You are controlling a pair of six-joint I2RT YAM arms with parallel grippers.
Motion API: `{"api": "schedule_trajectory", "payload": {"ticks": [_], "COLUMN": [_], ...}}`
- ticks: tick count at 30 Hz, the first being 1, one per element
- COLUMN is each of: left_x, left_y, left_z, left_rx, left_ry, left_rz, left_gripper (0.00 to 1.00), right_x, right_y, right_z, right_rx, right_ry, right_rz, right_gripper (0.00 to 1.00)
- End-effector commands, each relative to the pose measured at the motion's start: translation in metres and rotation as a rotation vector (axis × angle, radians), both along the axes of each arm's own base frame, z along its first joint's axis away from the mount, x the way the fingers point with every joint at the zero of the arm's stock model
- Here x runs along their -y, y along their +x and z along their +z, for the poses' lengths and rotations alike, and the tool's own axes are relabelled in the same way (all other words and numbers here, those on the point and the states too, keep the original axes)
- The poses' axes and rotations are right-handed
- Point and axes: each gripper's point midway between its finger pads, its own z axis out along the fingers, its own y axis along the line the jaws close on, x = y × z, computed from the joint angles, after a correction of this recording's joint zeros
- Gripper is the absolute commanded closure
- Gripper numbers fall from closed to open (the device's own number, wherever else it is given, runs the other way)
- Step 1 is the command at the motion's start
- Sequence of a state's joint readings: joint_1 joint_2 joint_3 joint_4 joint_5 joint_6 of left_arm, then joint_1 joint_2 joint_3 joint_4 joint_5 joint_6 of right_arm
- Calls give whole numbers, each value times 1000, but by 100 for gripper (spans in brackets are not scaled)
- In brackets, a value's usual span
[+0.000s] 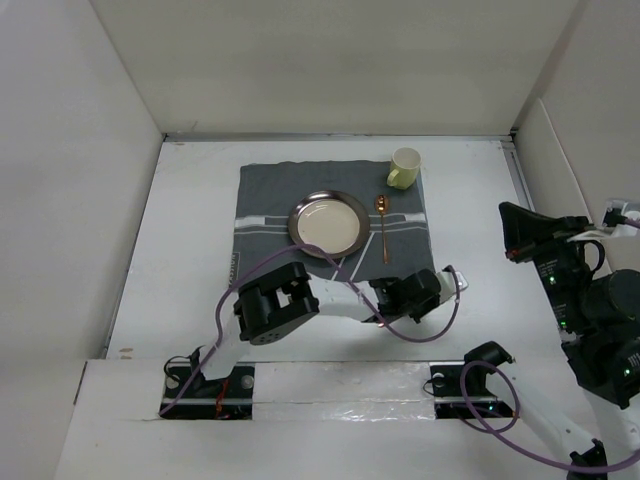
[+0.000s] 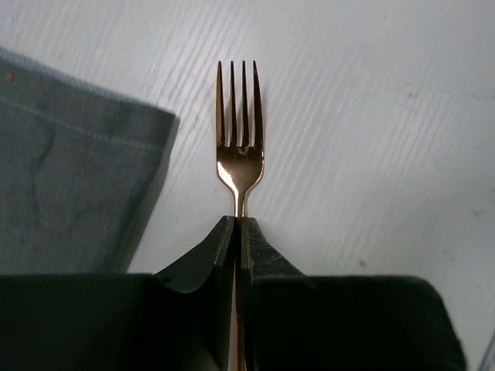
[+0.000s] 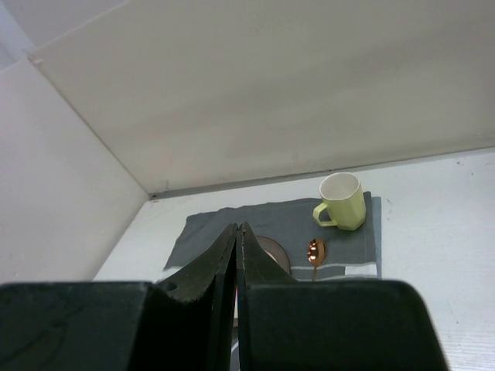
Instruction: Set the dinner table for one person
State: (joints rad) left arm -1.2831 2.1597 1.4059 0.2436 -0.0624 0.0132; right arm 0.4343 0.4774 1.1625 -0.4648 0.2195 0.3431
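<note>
My left gripper (image 2: 238,220) is shut on a copper fork (image 2: 240,147), tines pointing away, held over the white dinner table (image 2: 371,116) just right of the grey mat's corner (image 2: 62,193). In the top view the left gripper (image 1: 438,283) sits off the mat's (image 1: 265,195) near right corner. On the mat are a silver plate (image 1: 328,222), a copper spoon (image 1: 383,225) to its right and a yellow-green mug (image 1: 404,168) at the far right corner. My right gripper (image 1: 510,222) is shut and empty, raised at the right.
White walls enclose the table (image 1: 190,250) at the back and both sides. The right wrist view shows the mug (image 3: 343,201), the spoon (image 3: 315,251) and the plate's edge (image 3: 274,251) beyond the shut right gripper (image 3: 237,228). Purple cables loop near the arm bases.
</note>
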Motion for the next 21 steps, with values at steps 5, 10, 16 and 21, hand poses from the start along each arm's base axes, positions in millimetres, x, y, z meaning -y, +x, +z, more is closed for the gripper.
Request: {"api": "schedule_trajectory", "payload": {"ticks": [5, 10, 16, 21], "left_x": [-40, -81, -200, -304], "left_y": [-8, 31, 126, 192], "left_z": [76, 150, 201, 186], "left_rx": [-82, -98, -63, -80], "left_ry": [-89, -271, -418, -414], "left_rz": [122, 311, 702, 973], "left_gripper": [100, 100, 100, 100], "right_x": [11, 5, -20, -59], "right_y": [-11, -11, 9, 43], "right_z": [14, 10, -24, -84], "right_rx": [33, 32, -38, -165], "right_ry": [12, 14, -25, -75], "right_rz": [-28, 1, 81, 192], "right_gripper": [93, 93, 91, 78]}}
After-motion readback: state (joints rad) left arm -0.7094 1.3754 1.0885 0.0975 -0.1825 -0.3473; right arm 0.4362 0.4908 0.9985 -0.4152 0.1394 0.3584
